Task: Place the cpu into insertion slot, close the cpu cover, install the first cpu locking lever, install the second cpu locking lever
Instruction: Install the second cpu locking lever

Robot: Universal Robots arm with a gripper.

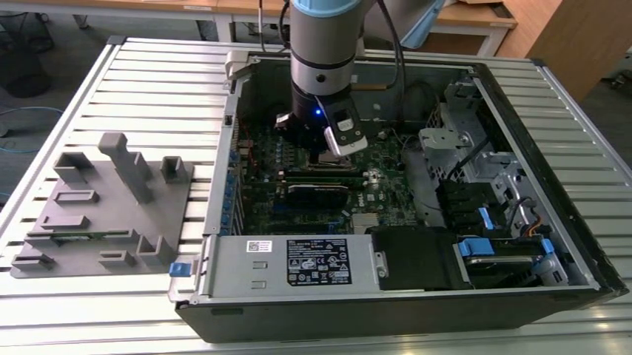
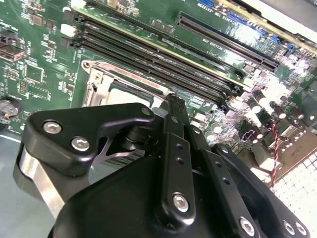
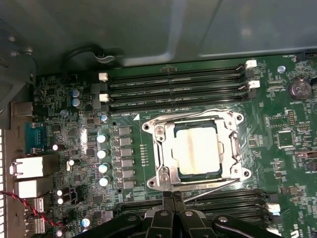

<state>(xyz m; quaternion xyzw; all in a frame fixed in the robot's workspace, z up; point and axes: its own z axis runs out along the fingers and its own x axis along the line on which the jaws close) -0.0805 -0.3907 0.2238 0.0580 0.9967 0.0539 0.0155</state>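
— Two levers matter here, and neither looks latched to me. In the first wrist view the cpu (image 3: 197, 151) already lies flat in the insertion slot (image 3: 166, 148), centre of the frame, with the cpu cover (image 3: 233, 144) folded down around it so the silver top shows through the window.

— And the gripper (image 3: 172, 198)?

— At the lower middle of that frame, fingers pressed together into one narrow tip, holding nothing, right at the near edge of the socket. A thin wire lever (image 3: 208, 187) runs slantwise just beside the tip; whether they touch I cannot tell.

— So what could go wrong?

— My guess: the tip slides off the lever. It is a thin, springy rod, and a closed fingertip pushing on it has little to bear against. If it slips, the tip lands on the green motherboard (image 3: 277, 168) or on the memory slots (image 3: 173, 91) that run along both sides of the socket.

— Anything about the cover itself?

— If it is not fully seated, forcing a lever down could pinch the chip crooked against the socket contacts. From here it looks level, but the far edge is hard to judge.

— And the wider scene?

— In the exterior view the arm (image 1: 321, 52) reaches down into the open computer case (image 1: 553, 244) at the upper middle of the frame, close to the drive cage and cables on the exterior view's right. A wide sideways push risks snagging those.
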